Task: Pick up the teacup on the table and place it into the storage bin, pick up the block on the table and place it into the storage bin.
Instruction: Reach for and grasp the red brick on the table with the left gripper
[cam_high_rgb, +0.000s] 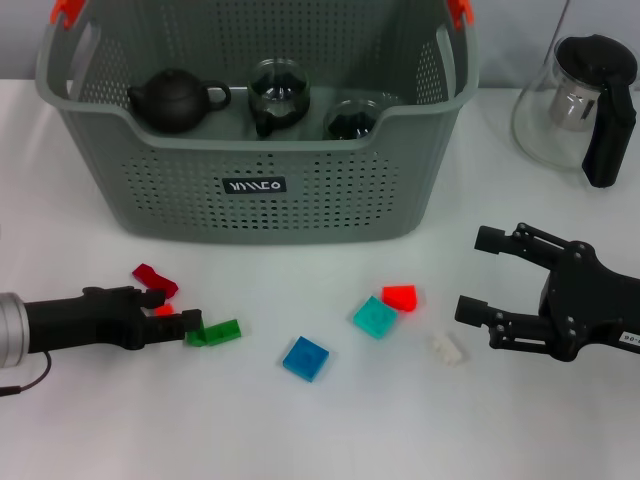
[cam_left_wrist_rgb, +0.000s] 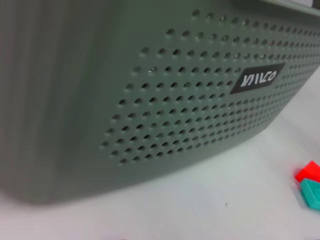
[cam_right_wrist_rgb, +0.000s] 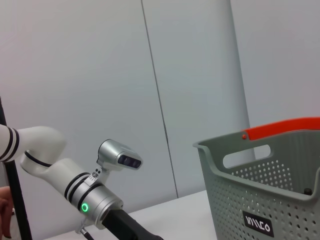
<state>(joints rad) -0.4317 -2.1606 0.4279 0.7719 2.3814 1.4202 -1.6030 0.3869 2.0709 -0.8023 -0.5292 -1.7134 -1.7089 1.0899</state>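
The grey-green storage bin (cam_high_rgb: 250, 190) stands at the back; its perforated wall (cam_left_wrist_rgb: 165, 115) fills the left wrist view, and its rim (cam_right_wrist_rgb: 260, 190) shows in the right wrist view. Inside are a dark teapot (cam_high_rgb: 175, 98), a glass pot (cam_high_rgb: 278, 95) and a glass teacup (cam_high_rgb: 352, 118). No teacup stands on the table. My left gripper (cam_high_rgb: 190, 322) lies low over the table at the left, its tip against a green block (cam_high_rgb: 215, 332) and just below a dark red block (cam_high_rgb: 155, 280). My right gripper (cam_high_rgb: 478, 275) hovers open and empty at the right, near a white block (cam_high_rgb: 448, 347).
More blocks lie on the white table in front of the bin: a blue one (cam_high_rgb: 306, 358), a teal one (cam_high_rgb: 375, 317) and a bright red one (cam_high_rgb: 399, 297). A glass pitcher (cam_high_rgb: 570, 105) with a black handle stands at the back right.
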